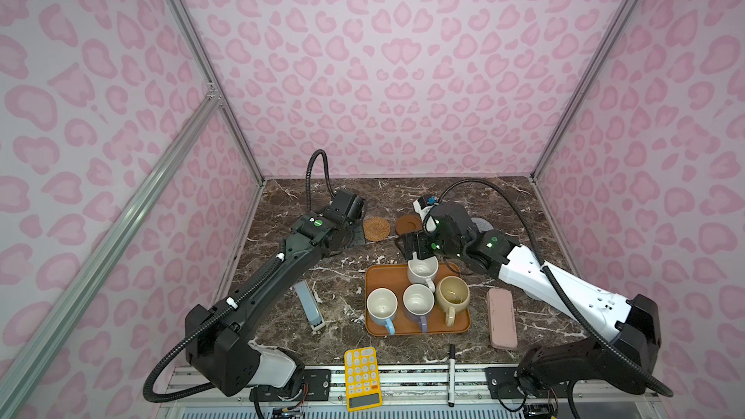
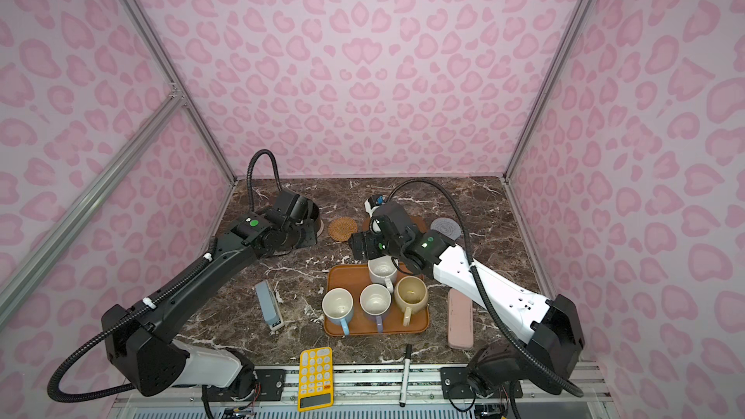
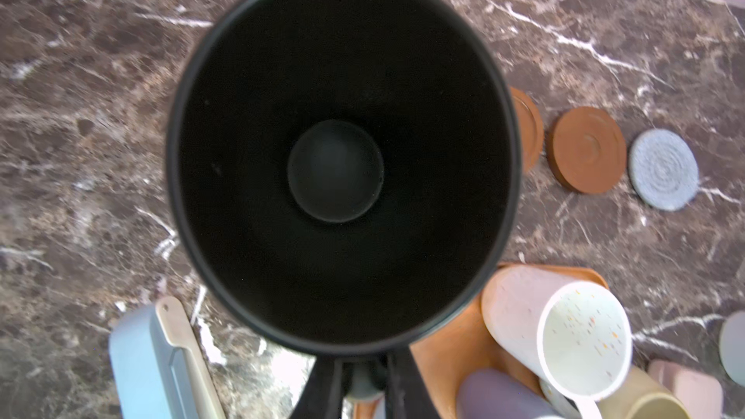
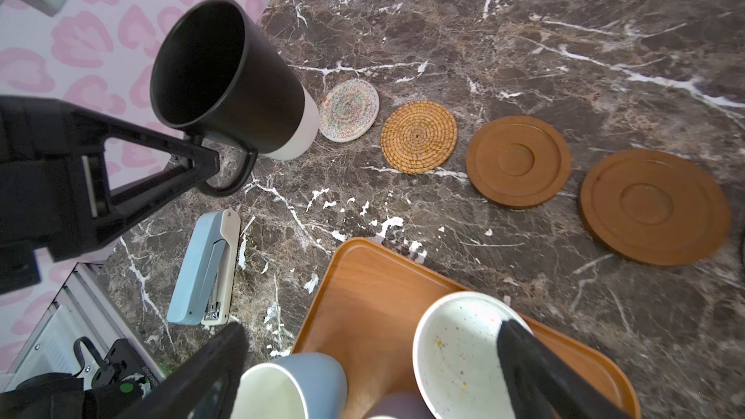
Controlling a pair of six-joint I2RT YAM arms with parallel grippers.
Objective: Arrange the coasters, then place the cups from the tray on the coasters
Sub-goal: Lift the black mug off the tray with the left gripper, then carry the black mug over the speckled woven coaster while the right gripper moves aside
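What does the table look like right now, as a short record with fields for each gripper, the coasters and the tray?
left gripper: shut on the handle of the black mug, mug off the tray, near the whitish coaster
right gripper: open, over the speckled white mug
coasters: five in a row, all bare
tray: four mugs on it

four cups [image 1: 418,302] on tray [image 1: 381,276], coasters [image 1: 377,228] behind

The mug [image 4: 242,86] is black, the tray [image 4: 363,284] orange-brown, the table [image 4: 524,54] white-veined brown marble.
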